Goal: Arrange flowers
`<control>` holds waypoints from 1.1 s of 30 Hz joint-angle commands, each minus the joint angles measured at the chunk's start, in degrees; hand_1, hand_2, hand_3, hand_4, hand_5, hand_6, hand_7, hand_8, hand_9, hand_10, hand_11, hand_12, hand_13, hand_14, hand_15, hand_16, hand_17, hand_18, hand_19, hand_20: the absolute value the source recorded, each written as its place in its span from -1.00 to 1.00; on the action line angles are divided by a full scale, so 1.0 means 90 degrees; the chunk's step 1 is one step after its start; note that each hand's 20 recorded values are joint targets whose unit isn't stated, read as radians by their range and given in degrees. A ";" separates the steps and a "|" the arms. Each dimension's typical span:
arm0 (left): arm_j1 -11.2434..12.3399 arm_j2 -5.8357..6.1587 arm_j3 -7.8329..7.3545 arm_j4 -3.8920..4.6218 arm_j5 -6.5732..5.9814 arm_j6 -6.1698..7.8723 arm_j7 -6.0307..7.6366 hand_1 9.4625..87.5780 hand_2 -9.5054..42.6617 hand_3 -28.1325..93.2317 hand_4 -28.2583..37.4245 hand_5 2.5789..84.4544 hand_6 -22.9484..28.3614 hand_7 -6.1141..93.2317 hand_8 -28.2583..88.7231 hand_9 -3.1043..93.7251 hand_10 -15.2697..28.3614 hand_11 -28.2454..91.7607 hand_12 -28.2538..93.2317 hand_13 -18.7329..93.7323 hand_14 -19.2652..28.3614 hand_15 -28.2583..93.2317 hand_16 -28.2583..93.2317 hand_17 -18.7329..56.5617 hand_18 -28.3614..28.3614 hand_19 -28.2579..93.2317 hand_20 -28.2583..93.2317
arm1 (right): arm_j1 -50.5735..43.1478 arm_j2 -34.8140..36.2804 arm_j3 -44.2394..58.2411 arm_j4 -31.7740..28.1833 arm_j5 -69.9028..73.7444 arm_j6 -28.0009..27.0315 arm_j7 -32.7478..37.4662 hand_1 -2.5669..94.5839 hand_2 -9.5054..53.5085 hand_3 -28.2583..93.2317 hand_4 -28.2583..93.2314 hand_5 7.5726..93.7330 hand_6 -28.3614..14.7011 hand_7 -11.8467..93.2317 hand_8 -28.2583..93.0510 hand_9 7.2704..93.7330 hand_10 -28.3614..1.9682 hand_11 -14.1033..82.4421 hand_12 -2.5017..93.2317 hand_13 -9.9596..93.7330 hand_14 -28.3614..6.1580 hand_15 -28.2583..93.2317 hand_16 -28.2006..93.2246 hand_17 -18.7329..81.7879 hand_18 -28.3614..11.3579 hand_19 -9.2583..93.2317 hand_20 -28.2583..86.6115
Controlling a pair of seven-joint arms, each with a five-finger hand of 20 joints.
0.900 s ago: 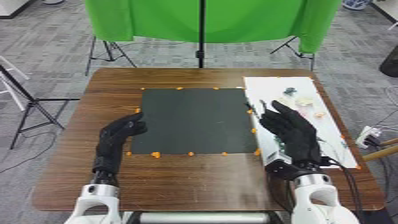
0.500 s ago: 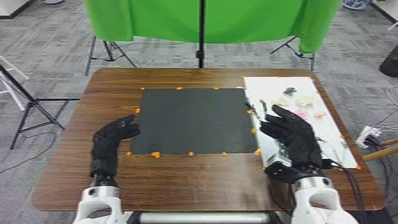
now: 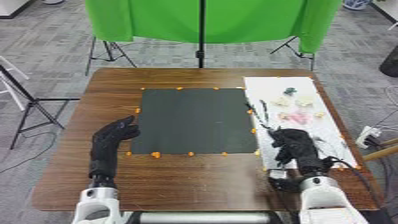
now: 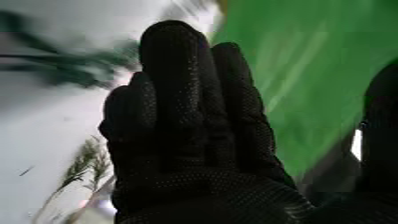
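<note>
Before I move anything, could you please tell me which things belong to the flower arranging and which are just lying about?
For the job: pale flowers, pink flowers, green sprigs, white sheet beneath them, probably the dark mat.
Just about: green cloth, black tripod.

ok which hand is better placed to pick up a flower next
The right hand, most likely: it is over the white sheet where the flowers lie, while the left hand is over the wooden table, at the dark mat's left edge.
</note>
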 commanded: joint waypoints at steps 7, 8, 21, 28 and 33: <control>0.0139 -0.0045 -0.0040 -0.0031 0.0011 -0.0002 -0.0102 -0.46 -0.65 0.56 -0.80 0.25 0.03 -0.49 -0.65 0.18 0.36 -0.04 -0.33 0.08 0.60 0.23 -0.62 -0.47 0.51 -0.17 -0.18 | 0.0524 0.0571 -0.0333 0.0282 -0.3826 0.0370 0.0340 -0.41 -1.00 0.54 -1.00 0.02 -0.01 -0.25 -0.63 0.08 -0.36 0.06 -0.24 0.49 -0.14 0.53 -0.07 0.42 -0.36 0.96 0.17; 0.0148 -0.0045 -0.0034 -0.0034 0.0014 -0.0021 -0.0104 -0.46 -0.65 0.56 -0.80 0.25 0.03 -0.49 -0.65 0.18 0.36 -0.04 -0.33 0.08 0.60 0.23 -0.62 -0.47 0.51 -0.17 -0.18 | 0.0527 0.0597 -0.0322 0.0234 -0.3629 0.0449 0.0288 -0.41 -1.00 0.55 -1.00 0.02 0.01 -0.23 -0.63 0.08 -0.35 0.08 -0.25 0.49 -0.13 0.55 -0.07 0.42 -0.36 0.97 0.16; 0.0133 -0.0022 -0.0041 -0.0045 0.0039 -0.0120 -0.0151 -0.46 -0.66 0.56 -0.79 0.25 0.03 -0.49 -0.65 0.18 0.36 -0.04 -0.33 0.08 0.60 0.22 -0.62 -0.47 0.51 -0.17 -0.18 | 0.1058 0.1411 -0.0396 0.0530 -0.4078 -0.1372 0.1058 -0.33 -1.00 0.59 -0.99 0.05 0.07 -0.23 -0.66 0.10 -0.32 0.07 -0.26 0.49 -0.09 0.58 -0.06 0.43 -0.35 0.99 0.15; 0.0146 -0.0023 -0.0050 -0.0056 0.0051 -0.0128 -0.0158 -0.45 -0.67 0.55 -0.79 0.24 0.03 -0.50 -0.65 0.18 0.36 -0.04 -0.33 0.08 0.60 0.22 -0.62 -0.47 0.51 -0.17 -0.18 | 0.0859 0.1650 -0.0313 0.0475 -0.3891 -0.2009 0.1068 -0.31 -1.00 0.57 -1.00 0.04 0.05 -0.28 -0.64 0.09 -0.35 0.04 -0.26 0.49 -0.11 0.58 -0.06 0.43 -0.30 0.99 0.16; 0.0131 -0.0019 -0.0064 -0.0050 0.0053 -0.0127 -0.0162 -0.45 -0.68 0.55 -0.79 0.24 0.03 -0.50 -0.65 0.17 0.36 -0.04 -0.33 0.07 0.60 0.22 -0.62 -0.47 0.51 -0.17 -0.18 | 0.0930 0.1678 -0.0550 0.0601 -0.3916 -0.2152 0.1048 -0.30 -1.00 0.56 -1.00 0.06 0.03 -0.27 -0.63 0.11 -0.36 0.06 -0.26 0.50 -0.09 0.60 -0.06 0.45 -0.27 1.00 0.17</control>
